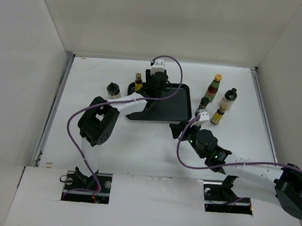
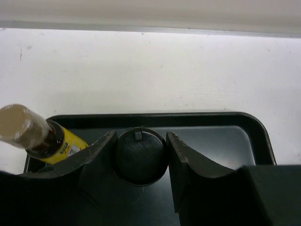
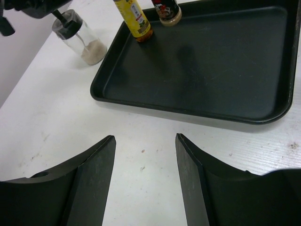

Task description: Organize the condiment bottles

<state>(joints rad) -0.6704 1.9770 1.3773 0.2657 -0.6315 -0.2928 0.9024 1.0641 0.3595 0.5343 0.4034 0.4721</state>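
Though between left jaws, black-capped bottle (image 2: 140, 156), body partly seen.

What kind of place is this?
Probably a robot test bench, not a kitchen: a white table walled by plain white panels, two cabled robot arms bolted at its edge, the left gripper shut on a black-capped bottle in a black tray.

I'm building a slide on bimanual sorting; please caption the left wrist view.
Left tool grips a black-capped bottle over the black tray, beside a yellow-labelled bottle.
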